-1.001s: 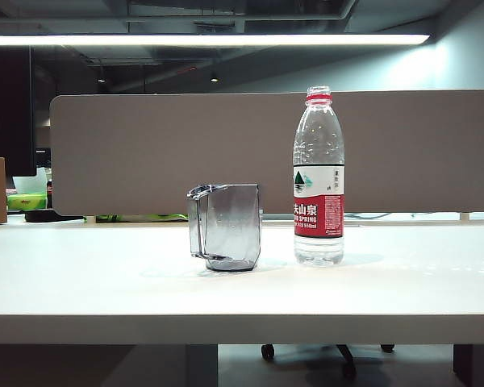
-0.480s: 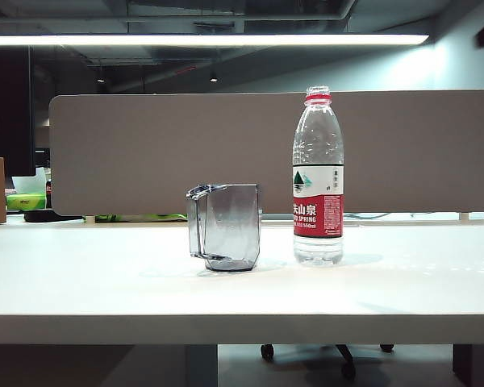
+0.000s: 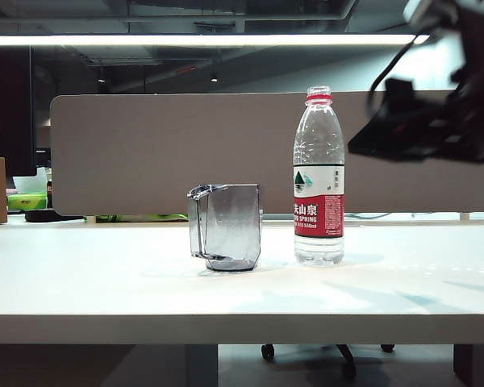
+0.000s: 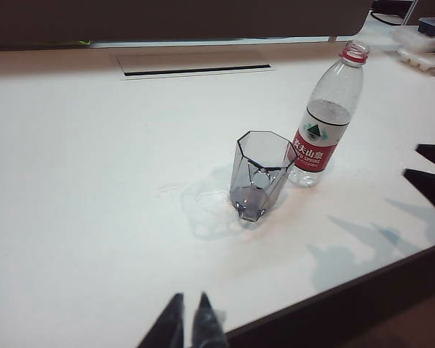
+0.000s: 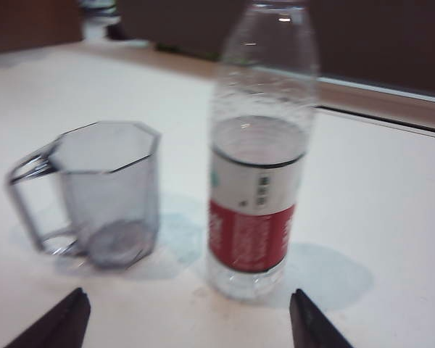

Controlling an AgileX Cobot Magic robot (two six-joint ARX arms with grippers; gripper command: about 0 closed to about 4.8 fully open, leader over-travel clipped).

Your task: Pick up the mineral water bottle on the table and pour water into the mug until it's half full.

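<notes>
Office desk scene, grey divider (image 3: pixel 185 153) behind. White table (image 3: pixel 105 282) holds the mug (image 3: pixel 226 226), empty, with the bottle (image 3: pixel 319 177) uncapped and upright just beside it, apart. Right gripper (image 5: pixel 188 319) hangs spread wide, aimed at the bottle, nothing between its tips. Left gripper (image 4: pixel 188 326) hangs well above the table with its tips almost together, holding nothing. Risks: open bottle tips if a finger clips it on approach, spilling water (image 5: pixel 257 141); squeezing the soft plastic could slosh water out; mug nearby could get bumped.
</notes>
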